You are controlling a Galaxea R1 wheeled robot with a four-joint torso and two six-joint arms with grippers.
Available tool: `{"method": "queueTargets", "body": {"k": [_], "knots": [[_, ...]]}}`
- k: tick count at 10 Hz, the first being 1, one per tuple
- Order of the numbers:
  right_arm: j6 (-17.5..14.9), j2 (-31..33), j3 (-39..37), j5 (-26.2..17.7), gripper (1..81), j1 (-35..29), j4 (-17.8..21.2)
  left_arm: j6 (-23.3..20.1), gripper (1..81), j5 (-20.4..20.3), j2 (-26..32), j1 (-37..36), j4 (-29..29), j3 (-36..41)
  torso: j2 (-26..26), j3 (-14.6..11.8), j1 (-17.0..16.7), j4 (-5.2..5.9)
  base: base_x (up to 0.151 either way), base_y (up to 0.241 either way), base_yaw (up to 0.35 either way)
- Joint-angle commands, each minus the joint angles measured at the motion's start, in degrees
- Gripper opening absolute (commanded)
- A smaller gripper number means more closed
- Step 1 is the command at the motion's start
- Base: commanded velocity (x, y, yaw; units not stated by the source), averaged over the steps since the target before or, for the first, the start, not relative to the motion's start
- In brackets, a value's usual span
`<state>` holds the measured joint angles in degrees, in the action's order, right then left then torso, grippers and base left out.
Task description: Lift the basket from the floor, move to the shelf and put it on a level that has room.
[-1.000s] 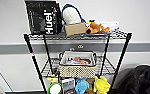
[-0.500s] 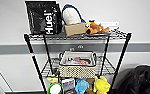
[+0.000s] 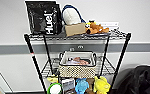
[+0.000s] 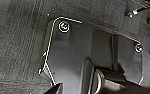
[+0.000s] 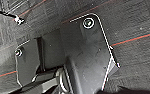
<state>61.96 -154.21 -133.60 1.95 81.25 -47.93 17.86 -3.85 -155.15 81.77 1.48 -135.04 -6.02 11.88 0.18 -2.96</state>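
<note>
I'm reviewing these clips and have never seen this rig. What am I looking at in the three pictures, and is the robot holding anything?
A wheeled robot with two arms takes these. The head view looks forward from high on it at a black wire shelf against a wall. The basket sits on the level second from the top. The top tier carries a black bag, a cardboard box and a plush toy; more toys sit below the basket. The two wrist views come from cameras on the arms and look down past dark robot parts at the carpet floor. Nothing held shows in them.
</note>
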Motion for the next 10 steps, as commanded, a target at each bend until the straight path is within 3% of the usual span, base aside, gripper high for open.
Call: {"method": "queueTargets", "body": {"k": [1, 2, 3, 6, 10], "knots": [[-0.35, -6.56, -8.49, 2.18, 81.1, 0.37, -3.39, -0.54, 81.1, 1.83, -9.29, 0.8, 3.62, -11.81, 0.0, -3.32, 0.0, 0.0, 0.0, 0.0, 0.0], [-0.35, -7.63, -9.92, 2.18, 81.1, 0.37, -3.83, -0.46, 81.1, 1.83, -10.45, 0.8, 3.62, -13.41, 0.0, -4.43, 0.0, 0.0, 0.0, 0.0, 0.0], [-0.35, -8.76, -11.4, 2.1, 81.1, 0.37, -4.27, -0.46, 81.1, 1.83, -11.58, 0.8, 3.79, -14.72, 0.0, -1.23, 0.0, 0.0, 0.0, 0.0, 0.0], [-0.35, -12.46, -15.98, 1.39, 81.1, 0.62, -5.59, -0.46, 81.1, 1.83, -14.67, 0.8, 3.8, -19.04, -0.09, -3.37, -0.11, 0.0, 0.0, 0.0, 0.0], [-0.35, -18.18, -22.93, 1.21, 81.1, 1.5, -9.63, -4.24, 81.1, 1.83, -19.24, 0.71, 4.06, -24.14, -0.13, -3.37, -0.11, 0.0, 0.0, 0.0, 0.0]]}}
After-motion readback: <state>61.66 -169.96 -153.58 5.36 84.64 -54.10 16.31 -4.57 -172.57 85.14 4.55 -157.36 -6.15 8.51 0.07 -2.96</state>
